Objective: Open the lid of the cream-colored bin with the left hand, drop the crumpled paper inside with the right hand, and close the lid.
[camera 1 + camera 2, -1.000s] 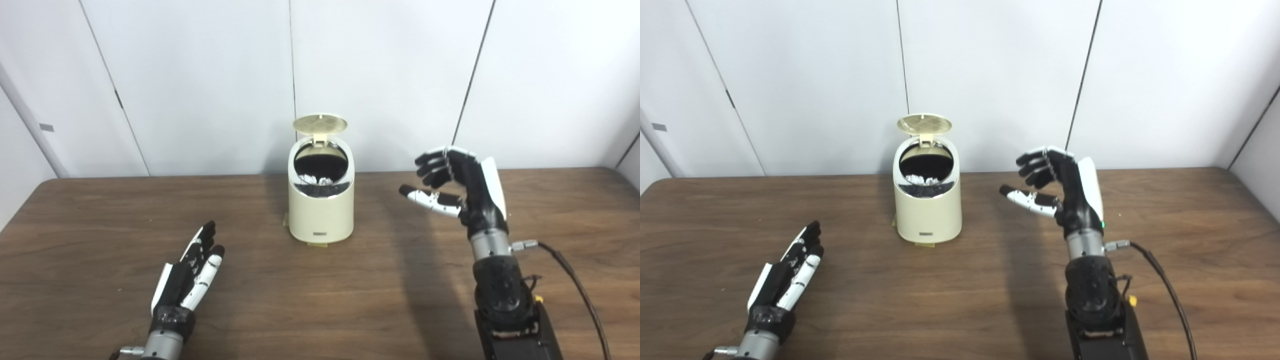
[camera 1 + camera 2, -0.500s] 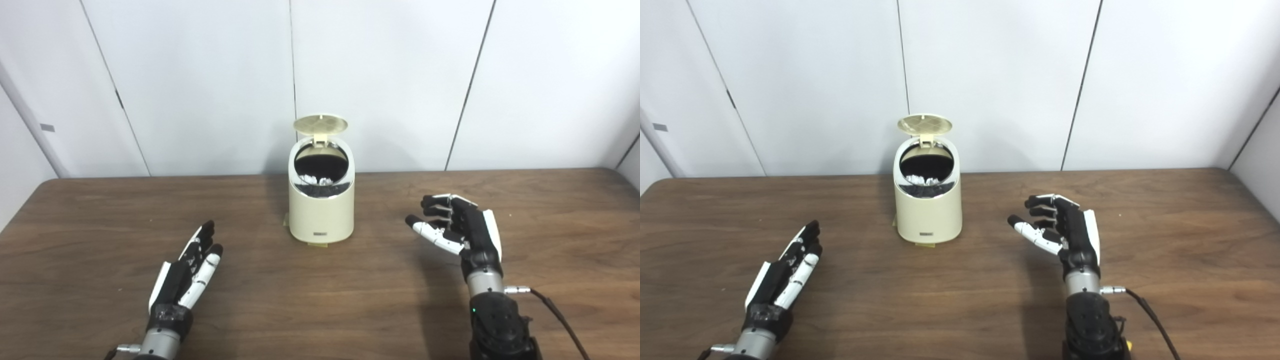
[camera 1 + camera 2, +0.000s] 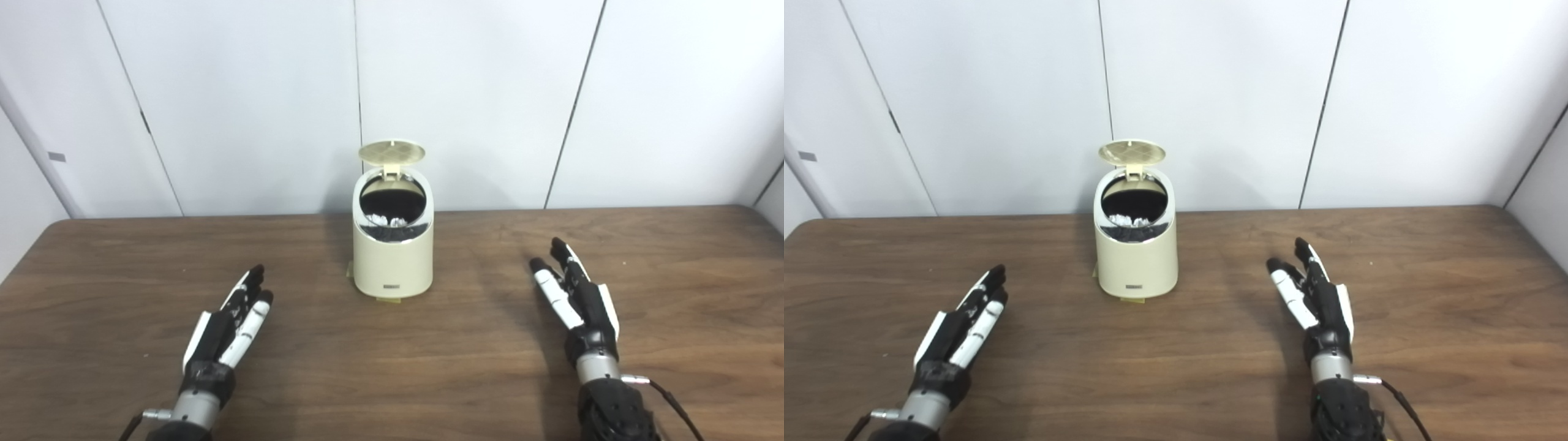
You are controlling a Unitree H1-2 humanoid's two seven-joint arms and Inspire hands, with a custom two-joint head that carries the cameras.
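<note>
Lid open, paper in bin, both hands empty and low: closing not yet done.

The table (image 3: 465, 367) carries the bin (image 3: 394, 260), which stands ahead of and between the two hands, well apart from each. Risk, as judged: the bin looks light, so a sideways push on the raised lid (image 3: 392, 151) could tip or slide it rather than shut it; a press from above and behind the hinge would be safer. The left hand (image 3: 228, 324) lies flat near the table, fingers straight and close together, holding nothing. The right hand (image 3: 576, 297) is likewise extended, fingers slightly spread, empty. Inside the bin, below its dark opening, the paper (image 3: 388, 220) shows as a white crumpled mass.
</note>
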